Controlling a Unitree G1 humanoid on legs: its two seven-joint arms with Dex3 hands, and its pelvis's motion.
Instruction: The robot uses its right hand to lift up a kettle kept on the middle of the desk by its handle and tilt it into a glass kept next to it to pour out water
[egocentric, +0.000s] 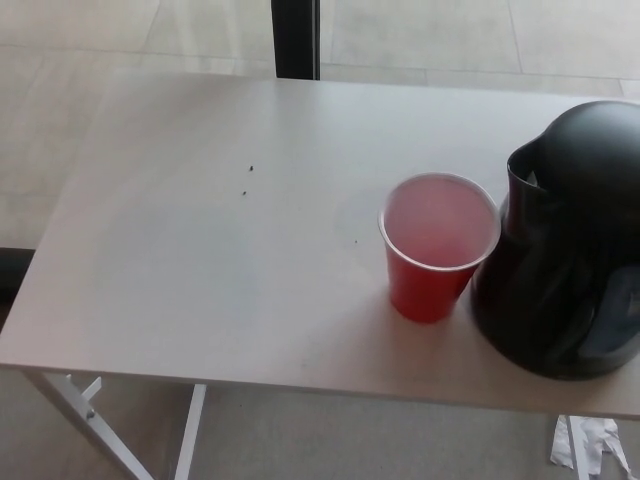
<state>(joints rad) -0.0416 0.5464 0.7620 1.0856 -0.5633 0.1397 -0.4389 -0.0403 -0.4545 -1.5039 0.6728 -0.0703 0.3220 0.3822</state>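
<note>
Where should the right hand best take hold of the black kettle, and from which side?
Probably by its handle, from the right: the kettle stands upright with its spout toward the red cup on its left, so the handle should lie opposite, cut off at the picture's right edge.

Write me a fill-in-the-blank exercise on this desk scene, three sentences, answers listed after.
1. The cup standing beside the kettle is coloured ____.
2. Seen from the robot's head, the black kettle stands to the ____ of the cup.
3. The number of robot hands showing over the desk is ____.

Missing words: red; right; zero
</note>
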